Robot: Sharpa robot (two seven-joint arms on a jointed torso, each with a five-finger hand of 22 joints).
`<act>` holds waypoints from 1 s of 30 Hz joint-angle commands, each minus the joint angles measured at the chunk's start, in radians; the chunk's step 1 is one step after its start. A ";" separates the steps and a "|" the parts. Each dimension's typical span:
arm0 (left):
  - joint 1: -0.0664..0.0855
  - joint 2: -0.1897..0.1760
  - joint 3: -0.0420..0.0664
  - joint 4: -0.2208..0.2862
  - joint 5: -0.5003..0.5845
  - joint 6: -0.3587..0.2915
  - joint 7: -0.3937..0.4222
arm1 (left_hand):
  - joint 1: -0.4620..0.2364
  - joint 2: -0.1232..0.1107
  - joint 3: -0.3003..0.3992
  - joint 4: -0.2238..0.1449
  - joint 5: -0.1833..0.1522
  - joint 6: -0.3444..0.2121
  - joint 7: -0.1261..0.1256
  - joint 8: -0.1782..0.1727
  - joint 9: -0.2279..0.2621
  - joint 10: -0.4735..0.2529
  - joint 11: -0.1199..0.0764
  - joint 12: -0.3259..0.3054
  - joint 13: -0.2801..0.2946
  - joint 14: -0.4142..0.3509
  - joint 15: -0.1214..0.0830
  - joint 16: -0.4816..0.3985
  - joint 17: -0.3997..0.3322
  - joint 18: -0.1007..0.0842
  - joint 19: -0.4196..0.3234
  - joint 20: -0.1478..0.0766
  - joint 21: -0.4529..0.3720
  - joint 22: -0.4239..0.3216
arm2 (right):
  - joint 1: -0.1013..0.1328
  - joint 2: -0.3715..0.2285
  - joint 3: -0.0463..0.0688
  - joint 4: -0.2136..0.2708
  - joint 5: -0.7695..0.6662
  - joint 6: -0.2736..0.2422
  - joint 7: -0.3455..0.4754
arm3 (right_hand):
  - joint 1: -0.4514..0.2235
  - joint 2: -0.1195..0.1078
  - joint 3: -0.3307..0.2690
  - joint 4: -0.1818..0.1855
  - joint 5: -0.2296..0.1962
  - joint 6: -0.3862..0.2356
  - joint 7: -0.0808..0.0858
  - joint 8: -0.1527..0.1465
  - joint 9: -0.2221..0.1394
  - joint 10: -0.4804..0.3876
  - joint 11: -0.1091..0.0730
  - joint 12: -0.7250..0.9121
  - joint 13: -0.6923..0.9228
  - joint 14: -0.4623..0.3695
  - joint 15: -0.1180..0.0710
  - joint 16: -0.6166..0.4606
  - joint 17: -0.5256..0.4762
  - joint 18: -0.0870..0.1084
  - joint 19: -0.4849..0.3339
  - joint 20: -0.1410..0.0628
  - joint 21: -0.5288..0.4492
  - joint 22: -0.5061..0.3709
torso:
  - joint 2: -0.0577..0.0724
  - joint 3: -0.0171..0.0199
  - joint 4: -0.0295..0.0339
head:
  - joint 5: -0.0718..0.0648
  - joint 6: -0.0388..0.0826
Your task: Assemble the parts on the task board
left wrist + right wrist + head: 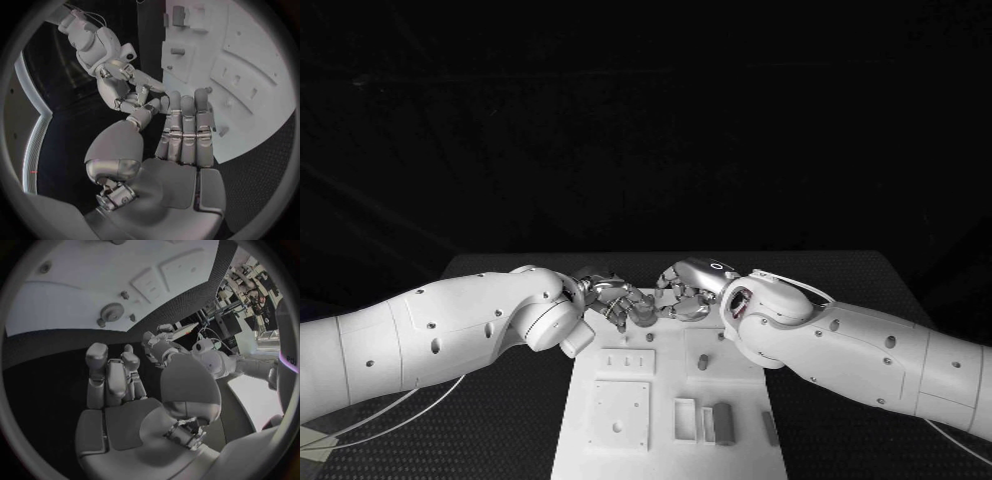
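— Above the far end of the flat white rectangular task board (661,420), what sits between the two hands? I can't make it out from the head view.

— Nor can I. The silver many-fingered left hand (615,300) and the silver many-fingered right hand (684,293) meet there, fingertips almost touching, and they hide whatever lies under them. Whether either one pinches a part, I cannot tell.

— And the wrist views?

— The left wrist view shows the left hand (181,132) with fingers nearly straight and side by side over the board's edge, thumb bent toward the right hand (122,92). The right wrist view shows the right hand (115,375) with fingers loosely curled, nothing plainly inside them.

— Where are the parts?

— On the board. A small grey upright peg (704,362) stands near the middle; a grey rectangular block (723,424) and a thin grey bar (769,427) lie toward the near end. A small round toothed gear (112,312) sits by the board's edge.

— Any recesses?

— A square raised white plate (619,414) with a small hole; I can't tell what's in it.
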 commanded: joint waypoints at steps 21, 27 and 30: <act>-0.008 -0.001 -0.018 0.005 -0.349 0.166 -0.214 | -0.043 -0.010 0.014 0.001 0.174 0.082 -0.068 0.066 0.141 0.024 -0.043 0.159 0.107 0.033 -0.059 0.173 -0.005 0.012 0.065 -0.049 0.080 0.131 | 0.000 -0.069 0.042 -0.067 0.141 -0.099 0.026 | 0.001 -0.012 0.005 0.024 0.001 -0.002 0.000 -0.003 0.001 -0.006 0.002 -0.005 -0.003 -0.014 0.001 -0.011 -0.009 0.085 0.004 -0.008 -0.010 0.010 | -0.001 0.0009 -0.0012 | 0.007 -0.007; -0.008 0.016 -0.044 -0.002 -0.452 0.169 -0.263 | -0.052 -0.007 0.015 0.003 0.177 0.081 -0.074 0.087 0.186 0.017 -0.050 0.204 0.125 0.029 -0.066 0.221 -0.017 0.010 0.071 -0.057 0.093 0.162 | 0.000 -0.072 0.057 -0.068 0.180 -0.123 0.033 | -0.004 -0.007 0.003 0.032 0.001 0.000 -0.001 -0.003 0.002 -0.006 0.001 -0.006 -0.004 -0.013 0.000 -0.011 -0.007 0.085 0.005 -0.008 -0.011 0.011 | 0.000 -0.0005 0.0002 | 0.009 -0.012; -0.008 0.023 -0.052 -0.006 -0.481 0.168 -0.281 | -0.059 -0.005 0.018 0.003 0.180 0.078 -0.077 0.094 0.212 0.009 -0.053 0.230 0.134 0.023 -0.070 0.247 -0.026 0.010 0.072 -0.062 0.099 0.180 | 0.000 -0.070 0.057 -0.069 0.185 -0.121 0.034 | -0.004 -0.006 0.003 0.032 0.001 -0.003 0.000 -0.005 0.002 -0.006 0.001 -0.005 -0.004 -0.013 0.000 -0.011 -0.007 0.085 0.005 -0.009 -0.011 0.011 | 0.001 -0.0011 0.0007 | 0.008 -0.017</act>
